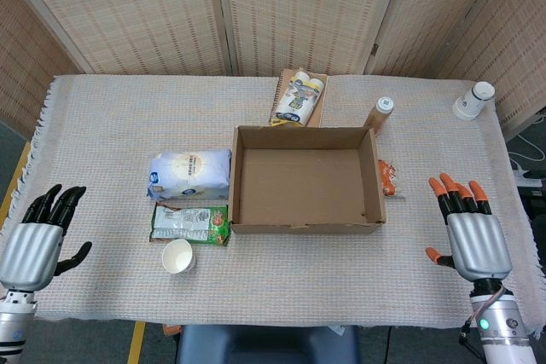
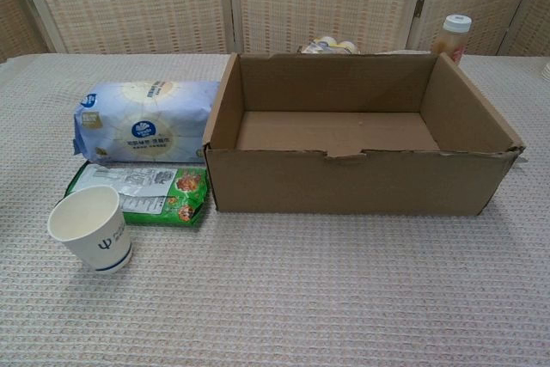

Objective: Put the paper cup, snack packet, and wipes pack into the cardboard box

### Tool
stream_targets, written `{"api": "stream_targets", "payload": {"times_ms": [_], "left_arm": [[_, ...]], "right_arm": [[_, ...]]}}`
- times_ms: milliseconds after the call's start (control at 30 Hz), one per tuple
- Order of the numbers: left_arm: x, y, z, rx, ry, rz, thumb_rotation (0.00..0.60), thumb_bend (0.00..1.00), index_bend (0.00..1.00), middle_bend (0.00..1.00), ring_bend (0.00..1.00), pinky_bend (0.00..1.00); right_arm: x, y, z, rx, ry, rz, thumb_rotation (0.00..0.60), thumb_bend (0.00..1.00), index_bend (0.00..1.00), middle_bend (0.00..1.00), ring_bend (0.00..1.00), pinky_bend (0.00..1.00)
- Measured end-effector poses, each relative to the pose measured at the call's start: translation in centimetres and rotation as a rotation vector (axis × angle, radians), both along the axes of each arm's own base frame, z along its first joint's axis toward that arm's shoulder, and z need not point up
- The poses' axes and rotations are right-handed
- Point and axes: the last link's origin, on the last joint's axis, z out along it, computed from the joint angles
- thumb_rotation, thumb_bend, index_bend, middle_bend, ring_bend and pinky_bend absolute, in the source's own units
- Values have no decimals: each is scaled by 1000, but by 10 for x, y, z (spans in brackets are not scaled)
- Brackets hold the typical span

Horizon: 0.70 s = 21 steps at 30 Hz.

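Head view looks steeply down; chest view (low, close) shares the cardboard box [image 1: 305, 179].

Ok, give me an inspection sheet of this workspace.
Surface: table under a woven cloth.
Job's things: cardboard box open and empty; wipes pack, snack packet and paper cup lie outside it, on its left.
Clutter: bottle, white cup, small carton, orange item.
Hands: left hand and right hand open, holding nothing.
Cables: some at the right edge.
Surroundings: woven screens behind.
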Motion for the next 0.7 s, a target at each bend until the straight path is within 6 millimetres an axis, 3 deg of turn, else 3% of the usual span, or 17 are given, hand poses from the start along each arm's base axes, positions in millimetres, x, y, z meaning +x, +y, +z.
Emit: {"api": "stream_targets", "payload": {"times_ms": [700], "left_arm": [[2,4,-1,-8,4,-5,600,259,5,91,0,151]], "right_arm": [[-3,-1,-1,6,6,-21,600,74,18,0,0,0]]}}
